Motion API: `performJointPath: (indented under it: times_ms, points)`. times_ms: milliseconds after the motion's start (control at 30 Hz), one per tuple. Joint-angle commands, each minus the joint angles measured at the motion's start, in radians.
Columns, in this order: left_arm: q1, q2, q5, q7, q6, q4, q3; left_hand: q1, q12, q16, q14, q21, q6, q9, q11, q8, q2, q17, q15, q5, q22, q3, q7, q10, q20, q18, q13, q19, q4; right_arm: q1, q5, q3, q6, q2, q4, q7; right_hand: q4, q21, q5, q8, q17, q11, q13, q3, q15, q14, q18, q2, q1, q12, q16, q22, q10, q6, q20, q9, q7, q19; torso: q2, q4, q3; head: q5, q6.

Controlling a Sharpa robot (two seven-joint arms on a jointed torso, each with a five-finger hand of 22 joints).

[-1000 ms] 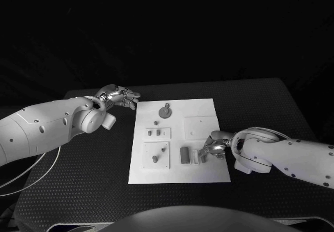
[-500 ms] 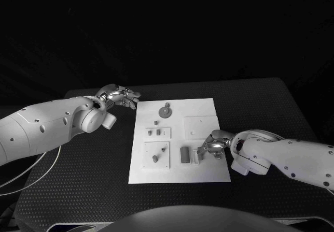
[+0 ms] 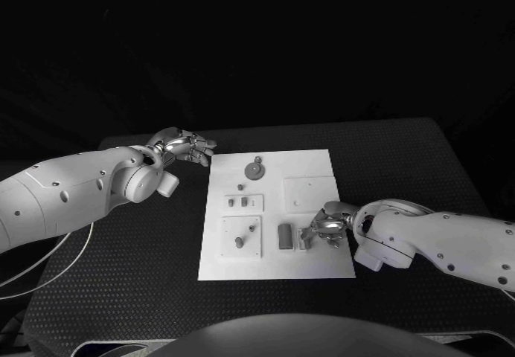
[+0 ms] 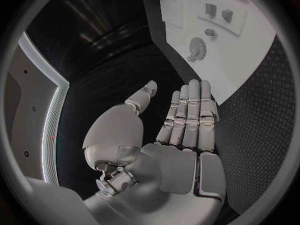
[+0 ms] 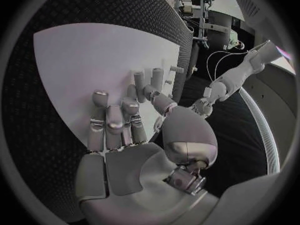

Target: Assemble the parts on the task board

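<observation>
One at a time, pinch the small, likely hard and light parts (image 3: 284,237) by their long sides, near right on the task board (image 3: 322,266), beside the bent-fingered right hand (image 3: 326,226), grip unclear, left hand (image 3: 184,146) spread, holding nothing.

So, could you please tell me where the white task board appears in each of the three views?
Head view: the task board lies mid-picture as an upright rectangle between the two arms.
Left wrist view: it lies beyond the fingertips of the left hand, off to one side.
Right wrist view: it spreads out under the right hand, whose fingers reach over it.
Shared landmark: the black table that borders the board's edges.
</observation>
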Motion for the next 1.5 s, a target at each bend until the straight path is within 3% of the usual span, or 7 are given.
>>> performJointPath:
  times_ms: [33,433,600,1500]
  points:
    - [0.001,0.001,0.005,0.006,0.011,0.003,0.001,-0.012,-0.007,-0.004,0.007,-0.005,-0.006,-0.001,0.002,0.003,0.0,0.002,0.0,-0.001,-0.001,-0.001,-0.001,-0.006,0.001,0.006,0.001,0.003,0.006,-0.006,0.027,-0.004,0.026,0.001,0.002,-0.016,-0.005,0.006,0.005,0.004,-0.001,-0.004,-0.001,0.014,-0.005,0.007,0.013,0.036,0.033,-0.001,-0.003,0.018,-0.002,0.006,0.002,0.003,0.0,0.004,0.0,0.0002,-0.0001,-0.002,-0.002]
    - [0.001,0.002,0.005,0.007,0.012,0.003,0.001,-0.012,-0.007,-0.004,0.007,-0.005,-0.006,-0.001,0.002,0.003,0.0,0.002,0.0,-0.001,-0.001,-0.001,-0.001,-0.006,0.001,0.006,0.001,0.003,0.007,-0.006,0.035,-0.004,0.003,0.007,0.001,-0.007,-0.006,0.006,0.004,0.005,0.006,-0.004,-0.001,0.017,-0.006,0.012,0.013,0.036,0.034,-0.001,-0.002,0.019,-0.001,0.008,0.002,0.003,-0.001,0.005,0.0,-0.0008,0.0004,-0.003,0.0]
    - [0.001,0.002,0.005,0.005,0.012,0.003,0.001,-0.012,-0.007,-0.004,0.007,-0.005,-0.006,-0.001,0.002,0.003,0.0,0.002,0.0,-0.001,-0.001,-0.001,-0.001,-0.006,0.001,0.006,0.001,0.003,0.007,-0.006,0.035,-0.004,0.025,0.009,-0.003,-0.011,-0.005,0.006,0.004,0.005,0.005,-0.005,-0.001,0.017,-0.006,0.012,0.013,0.035,0.033,-0.001,-0.002,0.019,-0.001,0.008,0.001,0.003,-0.001,0.005,0.0,-0.0009,0.0005,-0.003,0.001]
    - [0.001,0.005,0.005,0.006,0.014,0.0,0.001,-0.012,-0.007,-0.005,0.007,-0.005,-0.007,-0.002,0.002,0.003,0.001,0.003,0.001,-0.001,-0.002,-0.001,-0.001,-0.006,0.001,0.006,0.001,0.002,0.007,-0.006,0.042,-0.004,0.016,0.027,-0.011,0.001,0.004,0.003,0.004,0.003,-0.003,-0.004,-0.006,0.013,-0.007,0.01,0.013,-0.005,-0.014,-0.003,-0.006,0.014,0.0,0.009,0.004,-0.004,0.0,0.011,0.0,0.0001,-0.0001,-0.003,-0.002]
